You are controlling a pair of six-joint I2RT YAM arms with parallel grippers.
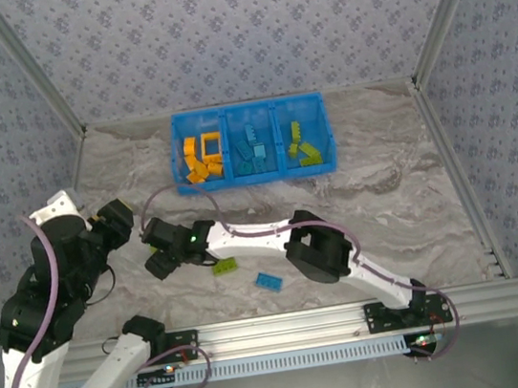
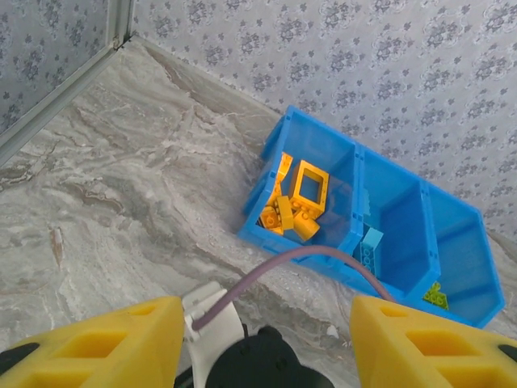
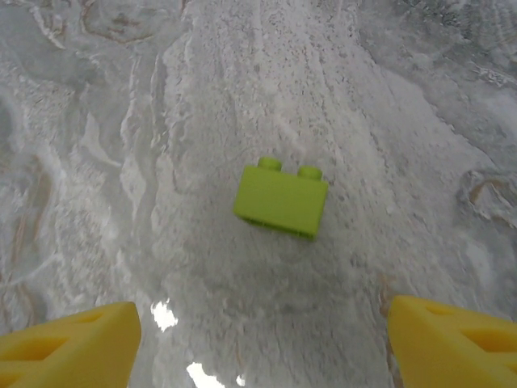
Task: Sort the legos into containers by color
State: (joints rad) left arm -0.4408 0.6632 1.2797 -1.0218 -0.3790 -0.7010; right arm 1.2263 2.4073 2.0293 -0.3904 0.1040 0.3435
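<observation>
Beneath the wide-spread right fingers [image 3: 73,343], 1 lime brick [image 3: 281,200] sits on the tabletop [image 3: 121,121]: probably light, rigid, slick; best pinched across its flat long sides.

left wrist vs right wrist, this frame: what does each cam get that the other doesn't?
Left wrist: the blue bin, with the orange frame piece and orange bricks in one end compartment, a blue brick in the middle, lime bricks at the other end; also a purple cable.
Right wrist: one loose lime green brick on the table.
Both: marble tabletop, plus yellow left fingers and right fingers, spread apart, holding nothing.
</observation>
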